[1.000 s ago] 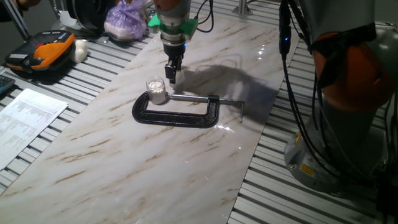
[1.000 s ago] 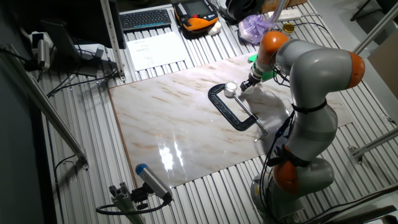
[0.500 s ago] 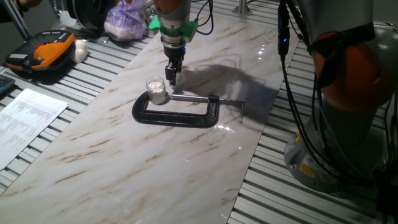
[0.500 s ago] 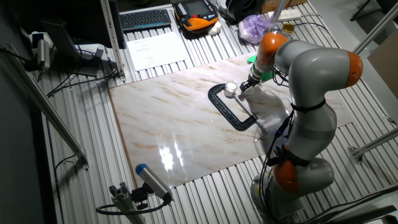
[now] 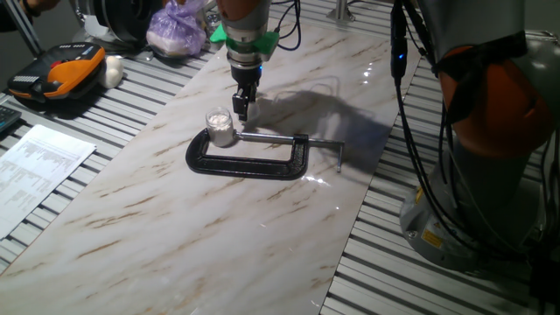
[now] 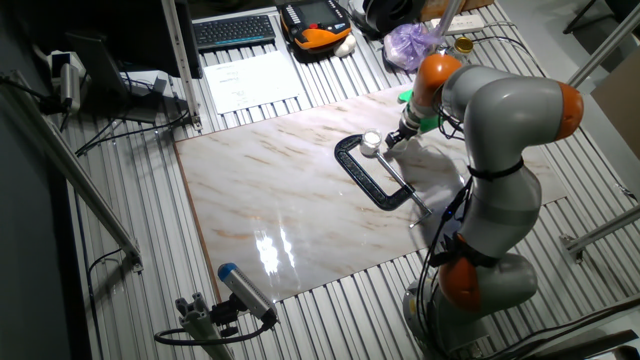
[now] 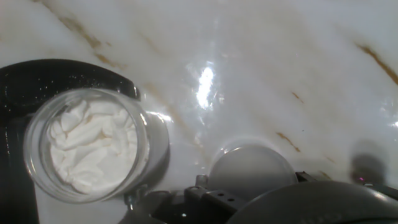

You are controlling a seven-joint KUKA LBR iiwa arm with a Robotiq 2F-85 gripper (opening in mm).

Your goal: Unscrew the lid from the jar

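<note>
The jar (image 7: 87, 144) stands open on the marble worktop (image 5: 175, 219), clamped in the black C-clamp (image 5: 249, 159), white contents showing. Just right of it, the lid (image 7: 250, 172) sits under the gripper (image 5: 242, 108); whether the jaws hold it, I cannot tell.

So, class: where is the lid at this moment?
In the hand view the lid is off the jar, low on the marble slab to the jar's right, close under the hand.
</note>
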